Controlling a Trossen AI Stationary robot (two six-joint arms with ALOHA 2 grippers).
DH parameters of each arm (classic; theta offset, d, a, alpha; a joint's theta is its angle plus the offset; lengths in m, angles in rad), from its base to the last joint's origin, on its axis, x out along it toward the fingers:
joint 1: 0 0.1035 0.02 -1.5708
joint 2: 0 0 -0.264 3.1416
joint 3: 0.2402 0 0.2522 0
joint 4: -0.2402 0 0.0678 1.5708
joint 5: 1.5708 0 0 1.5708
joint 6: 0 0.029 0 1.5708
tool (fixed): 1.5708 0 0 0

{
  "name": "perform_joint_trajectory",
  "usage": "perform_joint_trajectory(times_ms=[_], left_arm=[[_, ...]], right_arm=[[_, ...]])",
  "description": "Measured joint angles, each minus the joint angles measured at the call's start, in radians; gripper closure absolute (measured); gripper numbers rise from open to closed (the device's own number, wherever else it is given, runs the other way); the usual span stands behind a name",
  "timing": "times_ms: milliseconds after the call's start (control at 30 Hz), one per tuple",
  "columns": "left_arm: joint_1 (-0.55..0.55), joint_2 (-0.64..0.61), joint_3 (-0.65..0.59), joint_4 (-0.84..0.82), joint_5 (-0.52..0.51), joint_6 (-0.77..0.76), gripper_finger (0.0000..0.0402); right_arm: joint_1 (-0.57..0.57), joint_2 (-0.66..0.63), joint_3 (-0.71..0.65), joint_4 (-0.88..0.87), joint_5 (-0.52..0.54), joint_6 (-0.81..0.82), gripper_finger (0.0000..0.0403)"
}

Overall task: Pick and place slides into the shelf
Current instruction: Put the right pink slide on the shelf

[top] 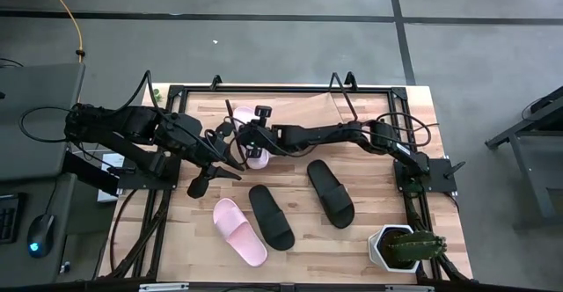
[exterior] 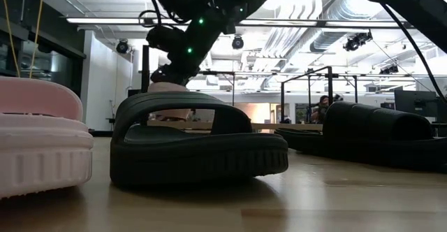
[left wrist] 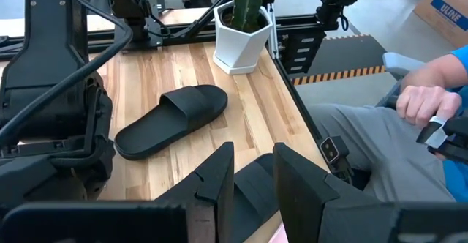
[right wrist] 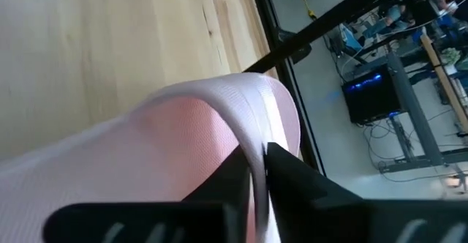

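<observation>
Right wrist view shows you a pale pink slide point(right wrist: 183, 133), its wide strap arched and ribbed, above the shelf point(right wrist: 110, 45); your right pincer point(right wrist: 256, 171) sits narrowly parted, pinching that strap's edge.

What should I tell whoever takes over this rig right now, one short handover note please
Right pincer: fingers pinch the strap of a pink slide over the shelf; whether it rests there yet is unclear.
Left pincer: holds nothing, fingers slightly apart, hovering over the table's left side.
Still flat on the table: second pink slide and two black slides.
Done: at most one slide delivered.
Left: finish this one, then move the other three. A cactus pot stands at the table's near right corner.
</observation>
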Motion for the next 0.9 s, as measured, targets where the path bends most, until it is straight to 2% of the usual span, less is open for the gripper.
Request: perform_joint_trajectory(times_ms=[333,467,667,900], left_arm=[[0.0,0.0,0.0,0.0,0.0,0.0,0.0318],[0.0,0.0,0.0,-0.001,0.0,0.0,0.0318],[0.0,0.0,0.0,-0.018,0.0,0.0,0.0318],[0.0,0.0,0.0,-0.016,0.0,0.0,0.0318]], right_arm=[[0.0,0.0,0.003,-0.021,-0.035,0.006,0.024],[0.0,0.0,0.004,-0.026,0.028,-0.014,0.0204],[0.001,0.0,0.004,-0.06,0.115,-0.047,0.0177],[0.001,0.0,0.004,-0.058,-0.008,-0.013,0.0174]])
